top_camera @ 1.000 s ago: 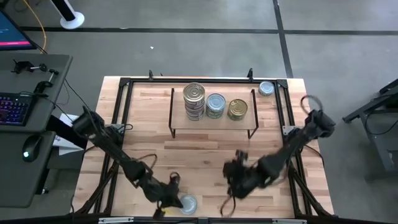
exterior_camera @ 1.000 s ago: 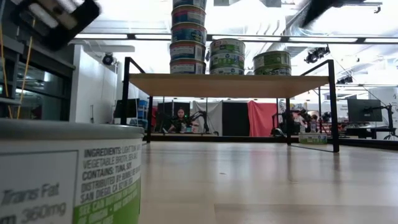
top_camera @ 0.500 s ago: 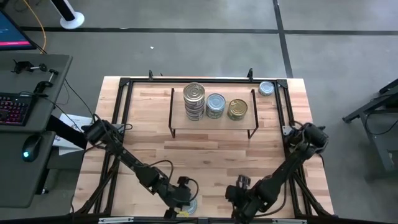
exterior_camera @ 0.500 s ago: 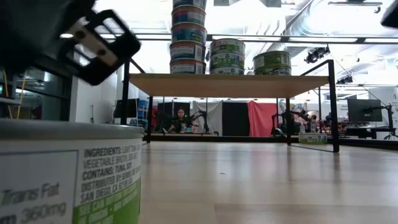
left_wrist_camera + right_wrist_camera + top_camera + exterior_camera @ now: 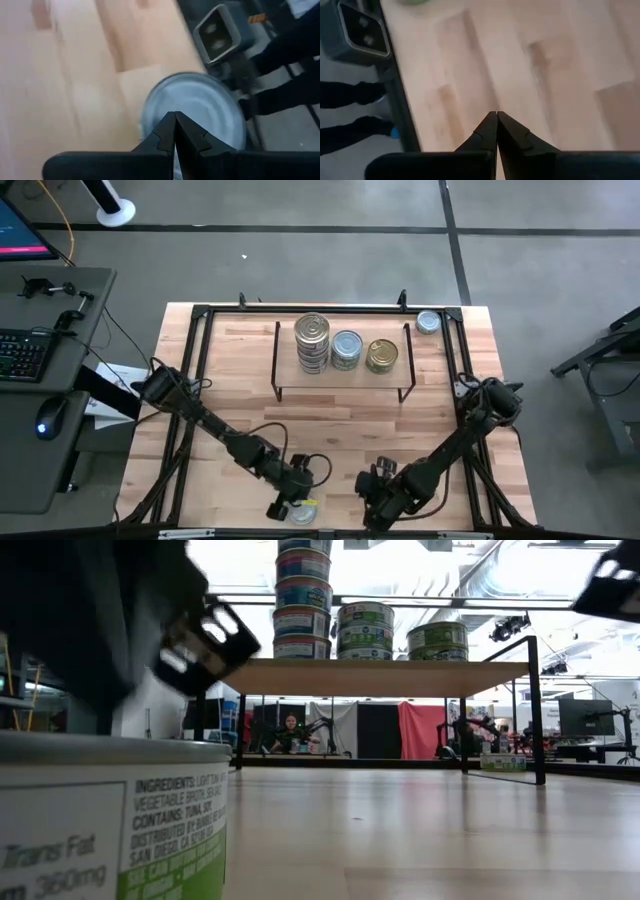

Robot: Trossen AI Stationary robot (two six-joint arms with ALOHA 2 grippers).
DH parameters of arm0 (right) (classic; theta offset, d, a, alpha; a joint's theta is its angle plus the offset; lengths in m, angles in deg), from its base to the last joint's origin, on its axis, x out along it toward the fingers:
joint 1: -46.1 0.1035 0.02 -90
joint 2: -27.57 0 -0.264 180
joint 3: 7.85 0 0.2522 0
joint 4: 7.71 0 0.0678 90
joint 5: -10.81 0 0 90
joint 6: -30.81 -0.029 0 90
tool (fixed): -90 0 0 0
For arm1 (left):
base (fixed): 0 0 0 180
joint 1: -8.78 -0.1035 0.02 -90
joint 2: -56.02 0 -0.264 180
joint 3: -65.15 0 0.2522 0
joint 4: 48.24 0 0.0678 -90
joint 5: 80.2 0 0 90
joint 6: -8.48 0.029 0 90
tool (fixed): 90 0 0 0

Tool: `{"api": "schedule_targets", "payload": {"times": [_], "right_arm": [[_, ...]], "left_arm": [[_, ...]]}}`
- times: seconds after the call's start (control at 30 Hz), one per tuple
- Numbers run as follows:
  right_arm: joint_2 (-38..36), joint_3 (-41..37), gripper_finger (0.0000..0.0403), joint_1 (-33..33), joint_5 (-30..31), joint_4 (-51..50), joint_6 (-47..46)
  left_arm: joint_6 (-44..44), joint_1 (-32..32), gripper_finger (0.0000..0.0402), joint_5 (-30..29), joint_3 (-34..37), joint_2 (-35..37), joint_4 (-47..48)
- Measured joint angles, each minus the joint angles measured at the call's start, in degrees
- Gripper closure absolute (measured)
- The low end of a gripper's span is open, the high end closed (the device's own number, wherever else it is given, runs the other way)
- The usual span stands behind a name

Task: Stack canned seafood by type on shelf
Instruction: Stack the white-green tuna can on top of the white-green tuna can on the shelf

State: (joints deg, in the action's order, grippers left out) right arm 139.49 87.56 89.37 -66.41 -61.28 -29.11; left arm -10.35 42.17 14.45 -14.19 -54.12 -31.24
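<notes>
A pale blue-silver can (image 5: 303,514) stands by the table's near edge; it fills the low view's left (image 5: 110,820). My left gripper (image 5: 175,115) is shut, its tips over this can's lid (image 5: 200,100). My right gripper (image 5: 496,115) is shut over bare wood, to the right of the can near the front edge (image 5: 372,498). The shelf (image 5: 340,378) at the far middle carries three stacks of cans: a tall silver one (image 5: 312,340), a blue-silver one (image 5: 346,348) and a gold one (image 5: 381,356). My left gripper's shut fingers point slanting down at the can's lid (image 5: 160,107); I cannot tell whether they touch it.
One more can (image 5: 428,322) stands on the table at the far right, beside the shelf. A black frame rail (image 5: 460,360) runs round the tabletop. Bare wood lies between the shelf and the two grippers. A camera block (image 5: 360,30) sits at the table's near edge.
My left gripper has gone toward the table's right and down, from beside the near can to over its lid. My right gripper has sunk and moved toward the table's near edge. The cans have kept their places.
</notes>
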Motion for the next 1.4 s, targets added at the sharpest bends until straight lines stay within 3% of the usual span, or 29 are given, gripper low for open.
{"api": "schedule_targets", "payload": {"times": [0.07,0.13,0.23,0.3,0.47,0.77,0.97,1.23,1.4], "right_arm": [[-0.2,-0.2,0.0403,-0.3,0.3,0.6,1.3],[-0.3,-2.6,0.0403,-0.8,-4.3,7.1,3.5],[-0.8,-10.8,0.0403,-1.4,-16.0,25.9,3.8],[-1.4,-16.6,0.0403,-1.7,-19.7,36.5,0.0],[-6.1,-25.1,0.0403,-2.3,-14.7,47.3,-7.1],[-16.8,-30.1,0.0403,-4.5,-3.3,44.8,-6.3],[-21.7,-30.0,0.0403,-5.5,0.3,38.6,-3.3],[-27.5,-30.0,0.0403,-5.9,7.7,27.6,-2.6],[-28.9,-30.0,0.0403,-6.3,10.9,24.0,-2.6]], "left_arm": [[1.0,0.6,0.0401,0.3,0.0,1.7,0.3],[3.1,1.6,0.0401,-0.3,-0.2,3.1,0.6],[5.0,3.4,0.0401,-2.2,-0.1,3.2,2.4],[5.5,4.4,0.0401,-3.3,0.0,3.1,3.5],[4.9,6.0,0.0401,-9.1,-0.1,2.3,2.4],[3.2,5.3,0.0401,-9.8,-0.1,-1.0,-0.5],[3.9,4.7,0.0401,-10.1,-0.2,-1.9,-0.5],[8.1,-2.4,0.0402,-15.3,-0.2,-3.1,-2.8],[11.3,-7.4,0.0402,-15.4,-0.2,-3.8,-5.0]]}}
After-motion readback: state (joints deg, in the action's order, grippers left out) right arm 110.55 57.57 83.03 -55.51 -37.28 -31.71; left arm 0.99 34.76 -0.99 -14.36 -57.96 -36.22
